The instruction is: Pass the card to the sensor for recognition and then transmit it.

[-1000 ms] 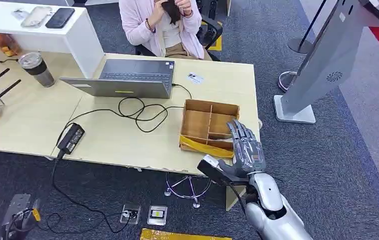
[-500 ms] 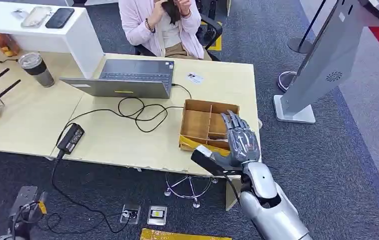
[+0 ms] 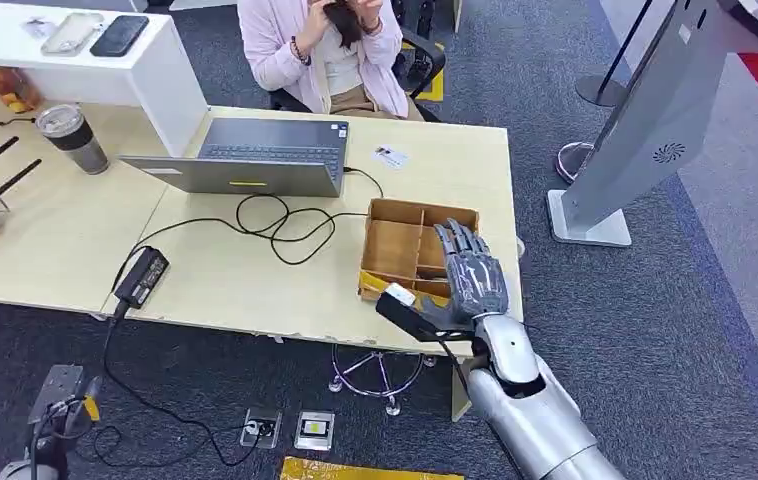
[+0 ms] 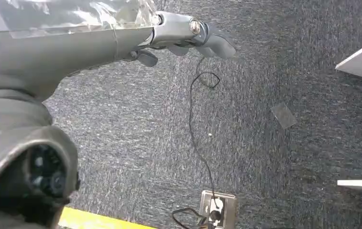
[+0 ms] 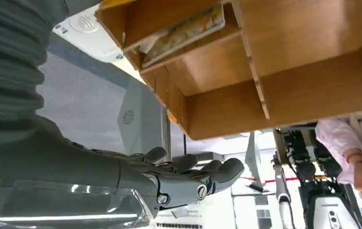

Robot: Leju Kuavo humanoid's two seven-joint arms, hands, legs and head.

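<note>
Head view: right robot hand point(image 3: 473, 283) open, fingers spread, holding nothing, over wooden box point(image 3: 410, 252) at surface point(image 3: 255, 280) edge, 5 o'clock from laptop point(image 3: 255, 157). Card point(image 3: 391, 156) lies at 3 o'clock of laptop. Left wrist: left robot hand point(image 4: 188, 38) open above carpet point(image 4: 246, 129). Right wrist: box has a card point(image 5: 184, 29) in one compartment.

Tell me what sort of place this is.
Probably an office or reception desk area: a laptop on a pale desk, a person seated behind it, grey carpet, and a standing kiosk.
</note>
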